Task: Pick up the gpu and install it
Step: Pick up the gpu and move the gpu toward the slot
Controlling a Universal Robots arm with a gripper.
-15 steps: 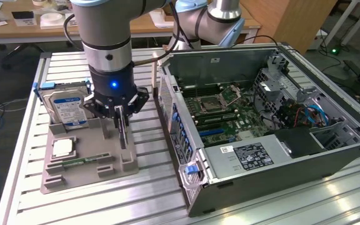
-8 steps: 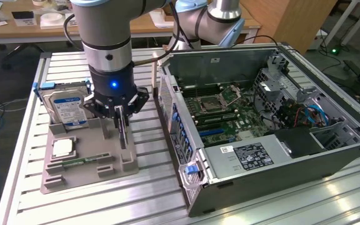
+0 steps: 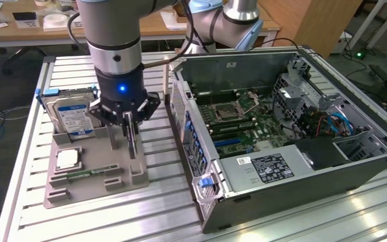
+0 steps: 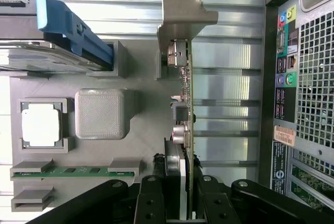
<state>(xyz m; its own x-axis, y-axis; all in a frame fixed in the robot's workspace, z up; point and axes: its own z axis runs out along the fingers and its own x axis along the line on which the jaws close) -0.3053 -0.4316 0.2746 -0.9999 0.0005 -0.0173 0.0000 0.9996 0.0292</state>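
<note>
Sitting on the table [image 3: 159,217]: tray [image 3: 96,157] at the exterior view's left, computer case [image 3: 314,196] at its right. Standing in the tray: hard drive [image 3: 72,116] behind CPU chip [image 3: 67,159], gpu [image 3: 133,143] nearest the case.

Robotics lab: aluminium bench [image 3: 113,217], opened PC [image 3: 294,196]

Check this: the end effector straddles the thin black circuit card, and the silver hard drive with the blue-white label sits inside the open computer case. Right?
Not quite. The exterior view shows the silver hard drive with the blue-white label standing in the grey plastic holder tray, outside the open computer case. The rest holds.
</note>
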